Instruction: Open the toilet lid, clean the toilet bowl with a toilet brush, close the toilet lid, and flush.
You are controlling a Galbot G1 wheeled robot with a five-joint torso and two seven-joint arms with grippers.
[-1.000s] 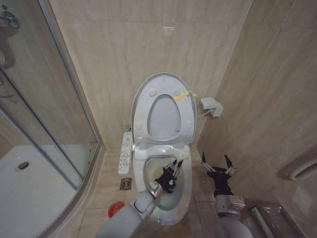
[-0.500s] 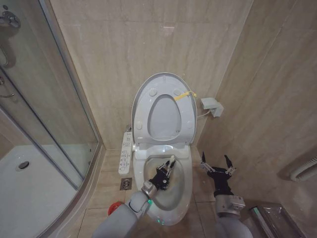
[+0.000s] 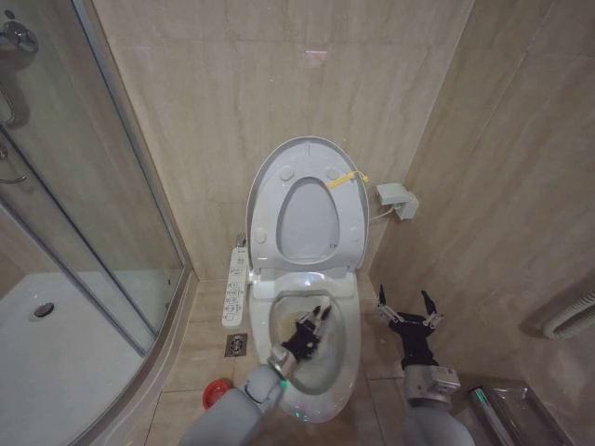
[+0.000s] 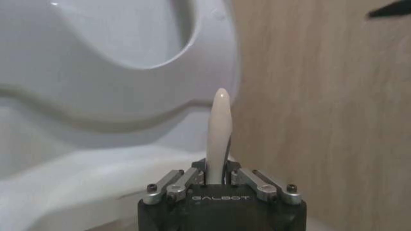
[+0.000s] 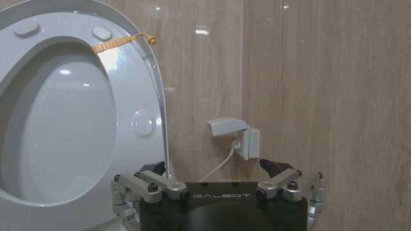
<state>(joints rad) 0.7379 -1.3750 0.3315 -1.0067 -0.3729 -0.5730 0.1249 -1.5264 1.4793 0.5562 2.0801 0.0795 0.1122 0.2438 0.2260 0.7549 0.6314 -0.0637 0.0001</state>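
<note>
Left end effector (image 3: 319,319) clamps toilet brush (image 4: 218,134) inside toilet bowl (image 3: 348,358); right end effector (image 3: 407,308) spread.

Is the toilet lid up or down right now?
Up. The toilet lid stands against the wall, seat ring raised with it, leaving the toilet bowl open.

Even, fairly bright indoor light falls from above, with soft shadows. The wall tiles (image 3: 232,102) carry a faint pale glare patch at upper centre of the head view, and small glints spot the raised toilet lid (image 5: 64,120). The left wrist picture is dimmer and soft, its white surfaces greyish.
</note>
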